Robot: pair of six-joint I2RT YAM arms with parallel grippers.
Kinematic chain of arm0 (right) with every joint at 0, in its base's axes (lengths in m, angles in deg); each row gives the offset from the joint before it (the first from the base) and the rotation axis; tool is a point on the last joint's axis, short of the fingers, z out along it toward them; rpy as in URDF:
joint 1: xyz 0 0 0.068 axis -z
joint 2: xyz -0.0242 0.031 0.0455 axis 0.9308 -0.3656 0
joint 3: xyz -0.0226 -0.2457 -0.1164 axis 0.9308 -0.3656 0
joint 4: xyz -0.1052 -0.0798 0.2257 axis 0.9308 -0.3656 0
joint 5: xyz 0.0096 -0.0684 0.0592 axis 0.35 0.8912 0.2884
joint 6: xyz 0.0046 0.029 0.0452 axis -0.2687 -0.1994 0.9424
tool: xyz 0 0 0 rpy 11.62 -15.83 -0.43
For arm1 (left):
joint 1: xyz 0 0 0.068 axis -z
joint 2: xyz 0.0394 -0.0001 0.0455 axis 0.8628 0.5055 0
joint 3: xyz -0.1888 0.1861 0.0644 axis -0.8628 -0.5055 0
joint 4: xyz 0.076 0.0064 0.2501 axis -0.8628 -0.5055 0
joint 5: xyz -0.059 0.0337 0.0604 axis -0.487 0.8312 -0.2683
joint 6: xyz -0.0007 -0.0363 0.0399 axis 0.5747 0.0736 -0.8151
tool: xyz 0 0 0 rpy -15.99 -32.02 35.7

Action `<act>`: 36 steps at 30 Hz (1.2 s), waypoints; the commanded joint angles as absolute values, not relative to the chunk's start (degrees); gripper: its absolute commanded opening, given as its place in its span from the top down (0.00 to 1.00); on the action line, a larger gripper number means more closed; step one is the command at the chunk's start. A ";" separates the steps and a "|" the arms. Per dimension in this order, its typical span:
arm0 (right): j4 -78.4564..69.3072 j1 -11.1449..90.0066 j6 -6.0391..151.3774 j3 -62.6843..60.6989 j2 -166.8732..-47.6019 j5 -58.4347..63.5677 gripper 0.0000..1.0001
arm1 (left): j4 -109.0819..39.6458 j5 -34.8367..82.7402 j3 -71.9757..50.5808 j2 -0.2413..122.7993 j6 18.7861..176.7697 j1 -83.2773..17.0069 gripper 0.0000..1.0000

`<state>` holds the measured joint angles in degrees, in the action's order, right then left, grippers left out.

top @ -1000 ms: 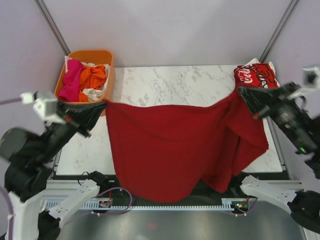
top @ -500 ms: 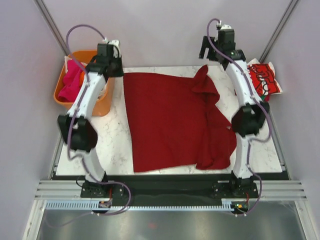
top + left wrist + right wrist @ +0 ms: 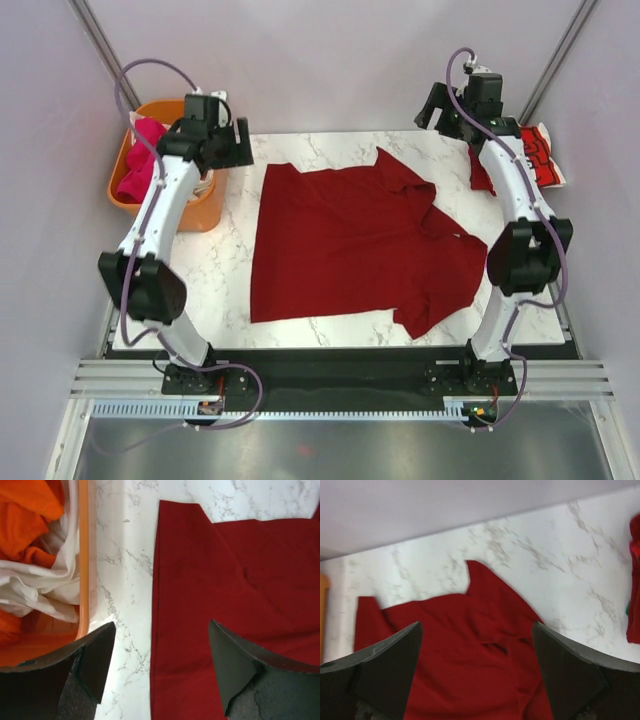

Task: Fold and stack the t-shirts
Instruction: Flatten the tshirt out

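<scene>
A plain dark-red t-shirt (image 3: 355, 245) lies spread on the marble table (image 3: 235, 280), its right side rumpled and partly folded over. My left gripper (image 3: 228, 150) hovers open above the shirt's far-left corner. In the left wrist view the gripper (image 3: 160, 672) straddles the shirt's (image 3: 240, 580) left edge and holds nothing. My right gripper (image 3: 440, 106) is open above the table's far right edge. Seen from the right wrist, this gripper (image 3: 477, 672) is well above the shirt (image 3: 465, 650). A bright red Coca-Cola t-shirt (image 3: 535, 155) lies folded at the far right corner.
An orange plastic tub (image 3: 140, 205) stands at the far left, on the table, holding pink (image 3: 140, 160), orange (image 3: 25, 510) and white (image 3: 45, 590) tees. Its rim (image 3: 84, 555) is close beside my left fingers. Grey walls enclose the back and sides.
Both grippers have opened and let go of the dark-red shirt. It was hanging between them a second ago and has since dropped flat onto the table. Both arms now reach to the far edge.
</scene>
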<state>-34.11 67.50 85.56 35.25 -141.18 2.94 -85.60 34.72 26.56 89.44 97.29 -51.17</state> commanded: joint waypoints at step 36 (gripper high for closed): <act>-43.70 53.00 80.53 43.25 -161.15 16.98 0.31 | -58.00 31.68 -51.04 61.30 130.41 -54.42 0.28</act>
<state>-44.08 53.38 79.64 40.01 -159.36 15.44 -53.23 26.63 -46.66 63.93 128.17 -49.55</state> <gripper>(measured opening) 0.691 0.724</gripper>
